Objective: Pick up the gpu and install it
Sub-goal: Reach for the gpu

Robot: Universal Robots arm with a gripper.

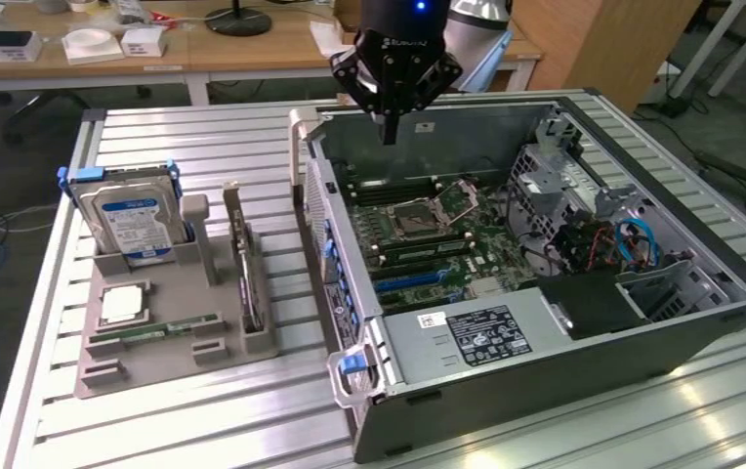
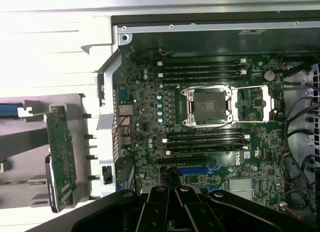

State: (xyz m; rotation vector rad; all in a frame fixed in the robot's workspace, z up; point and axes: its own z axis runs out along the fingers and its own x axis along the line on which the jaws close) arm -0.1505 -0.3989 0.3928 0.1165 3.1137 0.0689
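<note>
1. The gpu (image 1: pixel 245 266) stands on edge in a slot of the grey rack (image 1: pixel 165 369). Nothing touches it. In the exterior view its silver bracket (image 1: pixel 232 207) rises at the card's twelve o'clock end.
2. At about ten o'clock from the gpu, near it in the same rack, a blue-labelled hard drive (image 1: pixel 132 220) stands upright.
3. At about eight o'clock from the gpu a square chip (image 1: pixel 123 305) lies flat on the rack. A slim green memory stick (image 1: pixel 151 330) lies just beside it, on the side nearer me.
4. At three o'clock from the gpu, just beside the rack, the computer case (image 1: pixel 685 322) lies on its side with the panel off. Its motherboard (image 1: pixel 438 239) faces up.
5. The gripper (image 1: pixel 391 132) hangs over the far part of the open case, at about one o'clock from the gpu and well apart from it. Its fingers are pressed together into one narrow tip and hold nothing.
6. In the wrist view the gripper's black body looks straight down on the board. An open processor socket (image 2: pixel 207 106) sits between two banks of memory slots, and a blue slot (image 2: pixel 192 169) lies closer to the gripper.
7. At the case's six o'clock end in the exterior view sits a grey power supply (image 1: pixel 477 332) with a dark label.
8. Rack and case both rest on a slatted metal table (image 1: pixel 190 137). Wooden desks (image 1: pixel 217 54) stand beyond it at twelve o'clock.
</note>
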